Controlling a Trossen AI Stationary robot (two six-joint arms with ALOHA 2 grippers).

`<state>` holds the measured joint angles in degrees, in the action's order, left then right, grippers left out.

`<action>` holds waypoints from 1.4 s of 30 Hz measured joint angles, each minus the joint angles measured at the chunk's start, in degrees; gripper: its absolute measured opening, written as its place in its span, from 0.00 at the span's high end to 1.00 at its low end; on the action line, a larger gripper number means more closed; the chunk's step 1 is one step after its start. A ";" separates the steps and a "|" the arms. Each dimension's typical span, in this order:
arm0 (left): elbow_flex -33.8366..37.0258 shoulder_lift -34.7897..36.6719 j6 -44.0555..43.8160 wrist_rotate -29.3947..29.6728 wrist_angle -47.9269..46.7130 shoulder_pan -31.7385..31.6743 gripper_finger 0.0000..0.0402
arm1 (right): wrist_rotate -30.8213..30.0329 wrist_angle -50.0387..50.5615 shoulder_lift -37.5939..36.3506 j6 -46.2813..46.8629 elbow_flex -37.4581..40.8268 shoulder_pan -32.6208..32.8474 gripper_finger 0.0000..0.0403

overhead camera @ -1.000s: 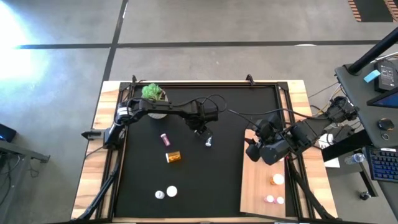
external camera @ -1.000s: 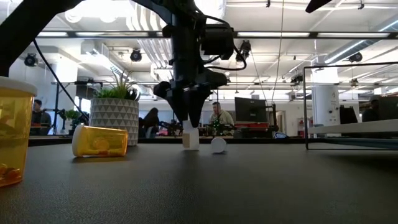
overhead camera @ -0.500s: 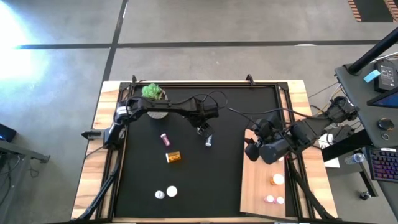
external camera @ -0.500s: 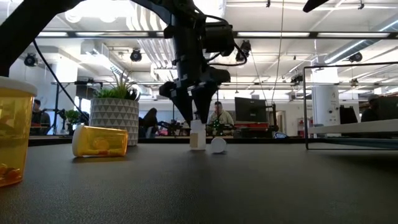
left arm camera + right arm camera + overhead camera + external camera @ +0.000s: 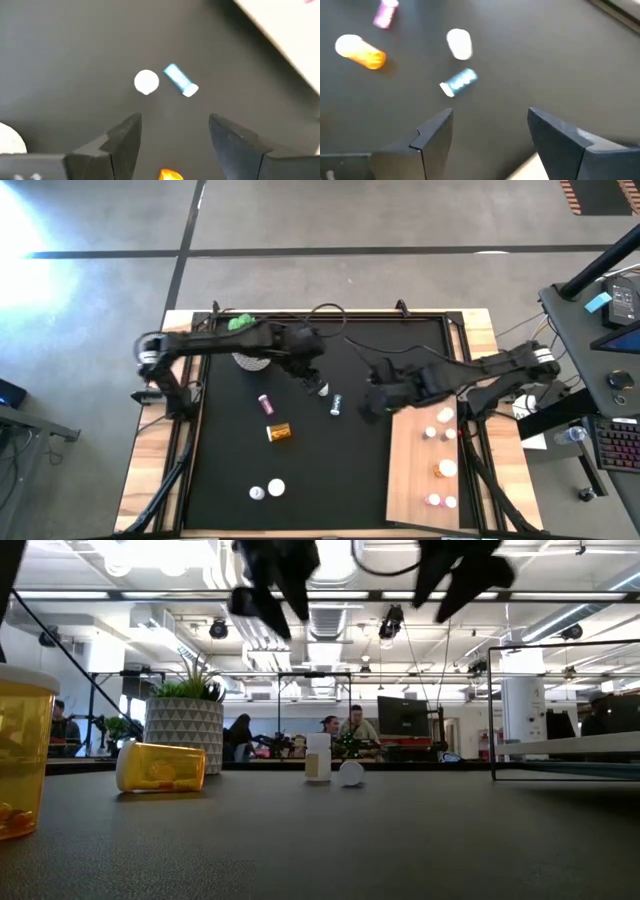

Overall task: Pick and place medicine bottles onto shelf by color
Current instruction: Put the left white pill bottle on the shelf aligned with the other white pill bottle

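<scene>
High view: both hands are hovering over the mat with fingers spread and nothing held, left hand (image 5: 312, 376) just beside an upright white bottle (image 5: 323, 389), right hand (image 5: 372, 404) reaching in from the shelf (image 5: 415, 480), near the lying teal bottle (image 5: 336, 404). Looks like a pick is being set up on that pair, while pink (image 5: 266, 403), orange (image 5: 279, 432) and two more white-capped ones (image 5: 266, 491) are waiting on the mat and a few bottles are already sitting on the shelf. Next move calls for dropping one hand over its bottle, closing, and carrying to the matching colour group.
</scene>
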<state>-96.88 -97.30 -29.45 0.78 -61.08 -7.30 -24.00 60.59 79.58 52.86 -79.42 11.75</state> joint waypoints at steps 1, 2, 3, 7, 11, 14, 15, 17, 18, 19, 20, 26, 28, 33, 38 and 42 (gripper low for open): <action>0.40 1.76 -0.02 -0.01 0.04 0.40 0.47 | 1.77 -2.28 0.69 -1.89 0.00 -1.25 0.39; 0.70 3.52 -0.05 0.11 0.09 0.77 0.47 | 3.45 -4.13 1.68 -3.57 0.00 -2.48 0.39; 0.83 5.05 -0.11 0.51 0.00 1.07 0.47 | 5.13 -5.86 2.42 -5.07 0.00 -3.75 0.39; 0.83 10.06 -0.17 1.36 0.73 1.91 0.47 | 9.38 -10.87 5.09 -9.07 0.00 -8.42 0.39; 0.86 13.38 -1.84 1.33 0.49 2.21 0.47 | 12.63 -16.31 8.84 -10.40 -0.02 -12.21 0.39; 0.88 15.29 -2.75 1.36 0.43 2.27 0.47 | 13.78 -19.91 12.48 -10.38 -0.02 -14.26 0.39; 0.88 15.85 -2.75 1.36 0.45 2.32 0.47 | 13.89 -20.58 13.83 -9.80 -0.02 -14.72 0.39; 0.88 16.83 -2.69 1.36 0.48 2.39 0.47 | 13.93 -22.15 15.89 -8.98 -0.02 -15.47 0.39; 0.88 17.11 -2.41 1.36 0.49 2.43 0.47 | 13.91 -23.04 16.84 -8.98 -0.02 -15.63 0.39; 0.88 17.47 -1.86 1.36 0.54 2.44 0.47 | 13.91 -24.12 17.68 -8.98 -0.02 -15.66 0.39; 0.88 17.76 -1.53 1.36 0.49 2.44 0.47 | 13.93 -25.28 18.28 -8.96 -0.09 -15.62 0.39; 0.88 18.79 1.67 1.16 0.51 2.44 0.47 | 15.72 -25.57 22.96 -6.48 -4.83 -15.55 0.39; 0.88 18.97 3.24 1.11 0.50 2.44 0.47 | 15.70 -25.66 24.75 -6.45 -6.86 -15.52 0.39; 0.88 19.43 7.17 1.05 0.52 2.44 0.47 | 14.08 -24.57 29.71 -5.46 -11.05 -15.66 0.39; 0.88 19.60 8.27 0.97 0.45 2.44 0.47 | 11.55 -20.91 33.13 -4.83 -14.11 -15.83 0.39; 0.88 19.74 9.27 0.85 0.50 2.44 0.47 | 11.12 -20.50 35.22 -4.92 -16.30 -15.96 0.39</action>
<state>-96.01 -77.56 -20.18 1.63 -60.58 -4.86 -12.88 40.09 114.80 47.94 -95.71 -4.21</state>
